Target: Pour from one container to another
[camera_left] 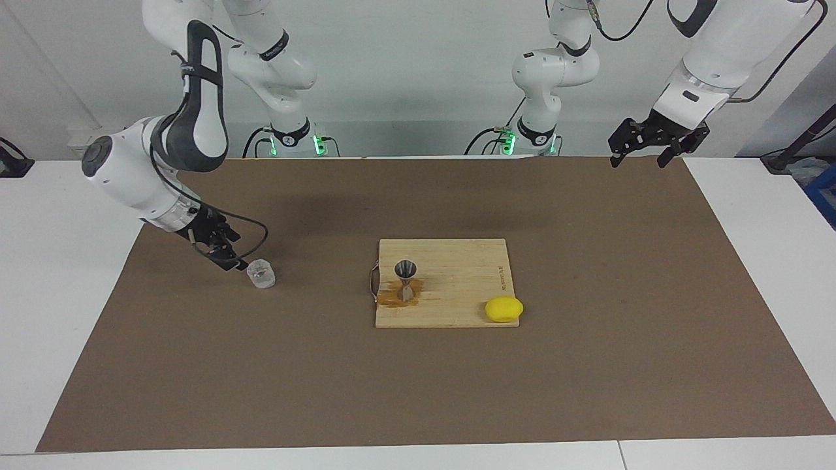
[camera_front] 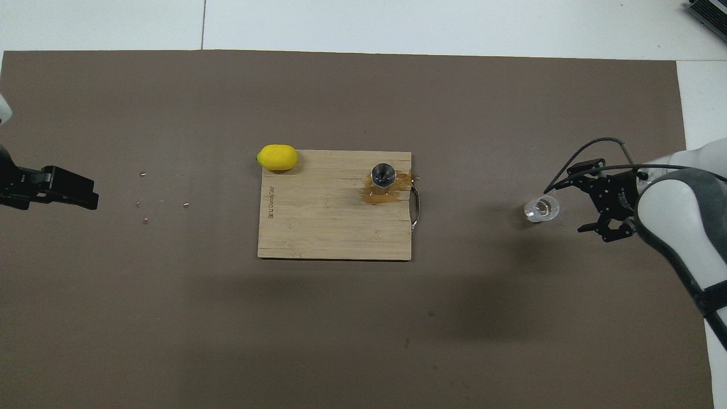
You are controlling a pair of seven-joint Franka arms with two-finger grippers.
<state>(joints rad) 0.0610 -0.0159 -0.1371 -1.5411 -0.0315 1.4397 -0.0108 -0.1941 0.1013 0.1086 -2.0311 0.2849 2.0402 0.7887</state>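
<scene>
Overhead view shows the glass cup (camera_front: 541,208) standing on the brown mat (camera_front: 341,329) toward the right arm's end of the table, well apart from the wooden board (camera_front: 318,227). The right gripper (camera_front: 596,199) sits just beside the cup with its fingers spread wide and nothing in them. The cup looks small, hard, smooth and easy to break, so a gentle squeeze across its bumpy side wall seems best. The steel jigger (camera_left: 406,279) stands on the board in a brown wet patch, with a lemon (camera_left: 503,309) on the board's corner. The left gripper (camera_left: 656,145) waits up high, open and empty. I cannot tell what is inside the cup.
</scene>
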